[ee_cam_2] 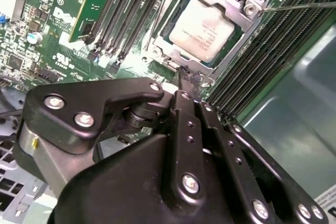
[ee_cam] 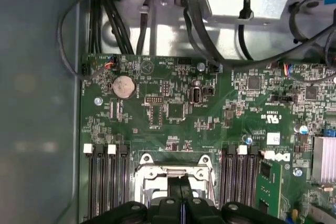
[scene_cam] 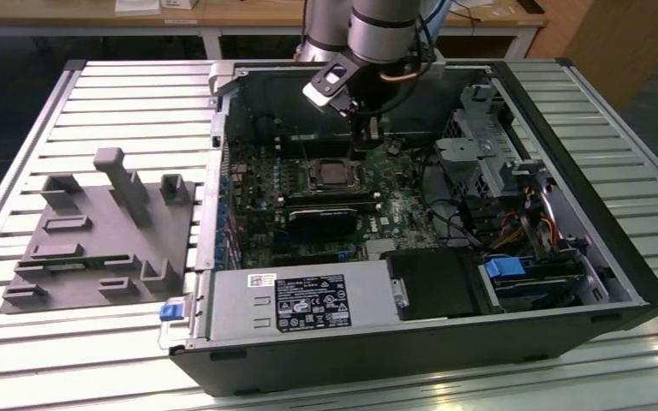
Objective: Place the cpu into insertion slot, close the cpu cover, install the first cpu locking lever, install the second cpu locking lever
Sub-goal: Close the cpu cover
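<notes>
The cpu [ee_cam_2: 202, 30], a silver-topped square chip, lies in the insertion slot [scene_cam: 313, 164] on the green motherboard. The cpu cover [ee_cam_2: 248, 18], a silvery frame with a window, lies flat over it. A thin metal locking lever [ee_cam_2: 304, 5] runs out from one corner of the cover. My gripper [ee_cam_2: 185, 76] is shut, its black fingers pressed together with nothing visibly between them. Its tips sit at the slot's edge, touching or just above the rim. In the exterior view the gripper [scene_cam: 363, 137] hangs just behind the slot. The first wrist view shows the gripper [ee_cam: 181, 187] over the cover [ee_cam: 152, 174].
Long black memory slots [ee_cam_2: 126, 14] flank the socket on both sides. An upright circuit card [scene_cam: 323, 224] sits in front of it, and the power supply [scene_cam: 295, 304] nearer still. A drive cage [scene_cam: 478, 145] with cables stands on the exterior view's right. A grey fixture [scene_cam: 100, 231] rests outside the case.
</notes>
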Controlling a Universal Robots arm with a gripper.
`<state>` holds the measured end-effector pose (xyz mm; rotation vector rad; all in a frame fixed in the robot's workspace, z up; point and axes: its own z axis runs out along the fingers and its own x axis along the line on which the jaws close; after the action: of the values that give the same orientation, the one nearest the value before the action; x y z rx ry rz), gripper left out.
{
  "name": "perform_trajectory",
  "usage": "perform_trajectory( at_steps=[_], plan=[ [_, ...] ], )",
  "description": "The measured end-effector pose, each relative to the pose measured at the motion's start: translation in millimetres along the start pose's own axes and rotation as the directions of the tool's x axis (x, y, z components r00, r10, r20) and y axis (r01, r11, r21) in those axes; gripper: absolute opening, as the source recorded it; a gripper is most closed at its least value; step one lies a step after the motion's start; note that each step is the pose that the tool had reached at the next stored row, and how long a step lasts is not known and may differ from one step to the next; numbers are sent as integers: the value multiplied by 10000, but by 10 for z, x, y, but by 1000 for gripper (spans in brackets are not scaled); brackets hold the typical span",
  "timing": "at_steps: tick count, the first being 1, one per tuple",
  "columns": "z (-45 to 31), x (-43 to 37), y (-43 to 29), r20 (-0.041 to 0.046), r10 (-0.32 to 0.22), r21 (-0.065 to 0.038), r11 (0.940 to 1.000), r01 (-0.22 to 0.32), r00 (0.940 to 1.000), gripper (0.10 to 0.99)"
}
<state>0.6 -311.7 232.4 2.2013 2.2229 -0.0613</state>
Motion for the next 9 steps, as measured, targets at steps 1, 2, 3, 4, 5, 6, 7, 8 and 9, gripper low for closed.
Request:
perform_trajectory(
  at_steps=[1, 2, 3, 4, 5, 6, 7, 8, 9],
  plan=[
    [5, 0, -22, -1, 3, -119, 9999, -3, 10000, 102],
    [10, 1, -47, -1, 7, -217, 9998, -7, 10000, 102],
    [14, 1, -78, 0, 11, -294, 9996, -11, 10000, 102],
    [18, 2, -110, -2, 11, -337, 9994, -11, 10000, 102],
    [21, 2, -145, -6, 13, -364, 9993, -13, 10000, 102],
    [26, 3, -180, -9, 13, -380, 9993, -14, 10000, 102],
    [30, 3, -210, -12, 13, -389, 9992, -14, 10000, 102],
    [34, 4, -238, -13, 14, -394, 9992, -14, 10000, 102],
    [38, 3, -264, -12, 14, -399, 9992, -15, 10000, 102]
  ],
)
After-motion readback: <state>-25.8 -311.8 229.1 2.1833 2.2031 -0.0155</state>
